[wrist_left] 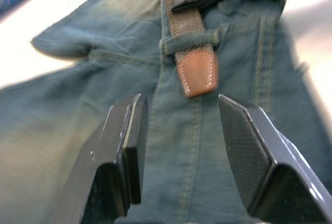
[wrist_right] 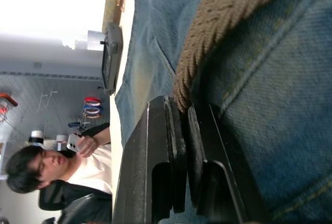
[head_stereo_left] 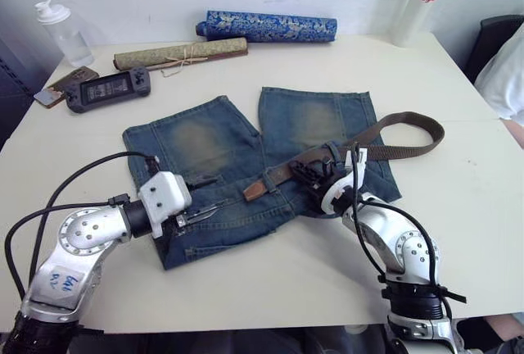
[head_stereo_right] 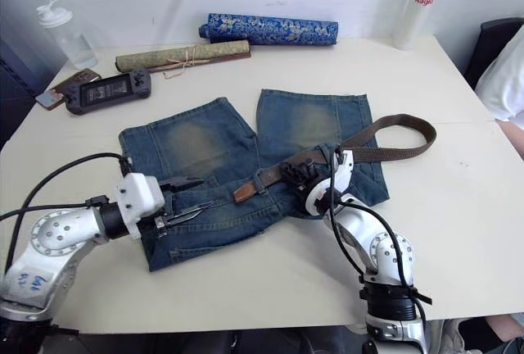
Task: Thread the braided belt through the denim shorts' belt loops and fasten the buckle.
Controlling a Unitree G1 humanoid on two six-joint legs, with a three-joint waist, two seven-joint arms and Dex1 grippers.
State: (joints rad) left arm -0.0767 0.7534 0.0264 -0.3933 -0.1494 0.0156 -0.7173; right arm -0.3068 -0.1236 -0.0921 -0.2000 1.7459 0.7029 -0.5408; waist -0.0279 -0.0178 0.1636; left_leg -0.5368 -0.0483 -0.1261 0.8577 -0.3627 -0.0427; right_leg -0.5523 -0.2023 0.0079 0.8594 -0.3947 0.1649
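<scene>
1. Spread flat on the white worktop (head_stereo_left: 458, 206): the denim shorts (head_stereo_left: 213, 145), legs pointing away from the robot, waistband nearest it.
2. Lying across the waistband: the braided belt (head_stereo_left: 409, 145), tan tip (wrist_left: 197, 71) poking just past one of the belt loops (wrist_left: 189, 41), the rest curving in a loop over the right leg and onto the bare worktop.
3. Buckle not made out in any view.
4. Left claw (wrist_left: 179, 146) hovering over the denim just short of the tan tip, fingers (wrist_left: 129, 146) partly open, holding nothing.
5. Right claw (wrist_right: 181, 130) low on the waistband, fingers pressed together with the woven strap pinched at their tips.
6. Containers at the far edge: a clear bottle (head_stereo_left: 65, 30) with a white cap on the left, contents not discernible; a tall white bottle (head_stereo_left: 419, 2) on the right.
7. Between them, well clear of the shorts: a rolled blue patterned fabric (head_stereo_left: 270, 26), an olive roll (head_stereo_left: 180, 53) tied with string, a black handheld console (head_stereo_left: 106, 89), and beside it a phone (head_stereo_left: 64, 85).
8. A person sits in the background of the right wrist view, holding a phone.
</scene>
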